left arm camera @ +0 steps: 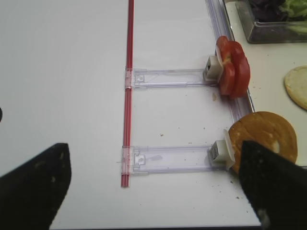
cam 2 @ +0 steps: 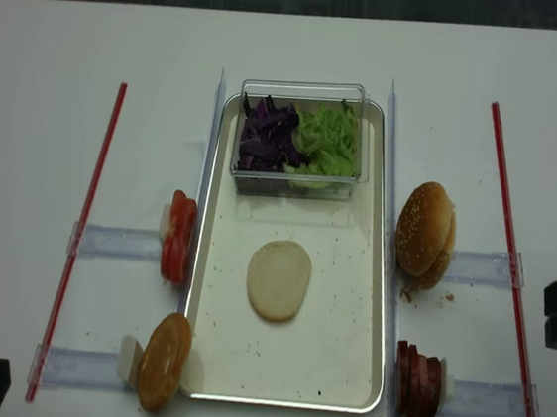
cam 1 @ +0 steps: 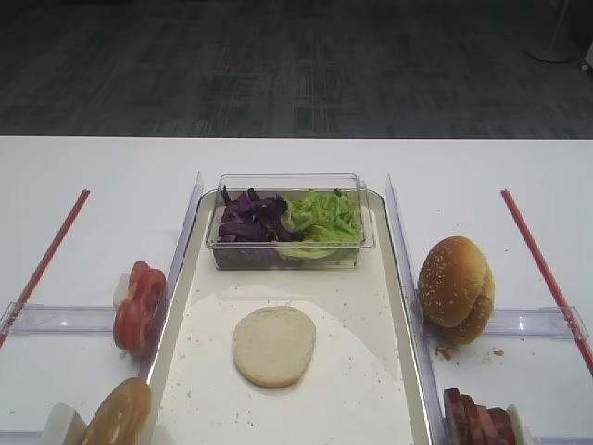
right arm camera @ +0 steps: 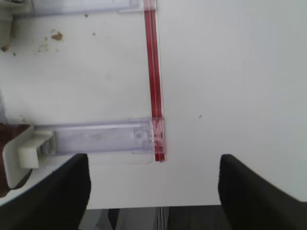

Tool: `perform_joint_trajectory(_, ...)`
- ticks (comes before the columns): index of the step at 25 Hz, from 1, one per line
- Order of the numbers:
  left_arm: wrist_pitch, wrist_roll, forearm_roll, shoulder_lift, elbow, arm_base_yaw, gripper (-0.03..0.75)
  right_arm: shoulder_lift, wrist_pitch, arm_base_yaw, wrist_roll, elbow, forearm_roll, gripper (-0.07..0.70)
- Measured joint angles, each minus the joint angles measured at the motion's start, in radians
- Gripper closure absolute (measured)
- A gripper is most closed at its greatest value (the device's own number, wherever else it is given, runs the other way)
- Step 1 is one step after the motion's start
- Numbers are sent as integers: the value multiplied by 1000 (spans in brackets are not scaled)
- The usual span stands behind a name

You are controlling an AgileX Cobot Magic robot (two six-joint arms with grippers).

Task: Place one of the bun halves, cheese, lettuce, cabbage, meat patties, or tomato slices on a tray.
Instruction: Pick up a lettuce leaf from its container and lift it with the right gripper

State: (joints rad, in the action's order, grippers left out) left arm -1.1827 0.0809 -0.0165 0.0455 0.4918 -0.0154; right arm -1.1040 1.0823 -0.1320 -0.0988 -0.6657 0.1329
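Reddish-brown meat patties (cam 2: 420,383) stand on edge just right of the tray (cam 2: 381,279), nearest the right gripper (right arm camera: 153,191), whose jaws are apart; left gripper (left arm camera: 153,191) likewise apart.

We see a lab-style test station made up as a burger counter. A plain white table (cam 1: 102,176) stands on grey carpet tile (cam 1: 278,65), as in an office. Red guide strips (cam 2: 81,238) and clear plastic rails (left arm camera: 168,76) fix the places of the ingredients beside a metal-rimmed tray (cam 2: 384,309), and a clear tub (cam 1: 289,181) holds the greens.
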Motion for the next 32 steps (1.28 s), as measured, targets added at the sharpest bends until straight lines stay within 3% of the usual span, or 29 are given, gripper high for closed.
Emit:
perform_joint_trajectory(4, 0, 0, 0, 0, 0, 0, 62, -126, -3, 0, -12, -101, 0, 57)
perform_joint_trajectory(11, 0, 0, 0, 0, 0, 0, 62, -334, -28, 0, -20, -273, 0, -15)
perform_joint_trajectory(23, 0, 0, 0, 0, 0, 0, 62, -643, -36, 0, -45, -536, 3, -19)
perform_joint_trajectory(32, 0, 0, 0, 0, 0, 0, 62, -775, -18, 0, -45, -725, 12, -20)
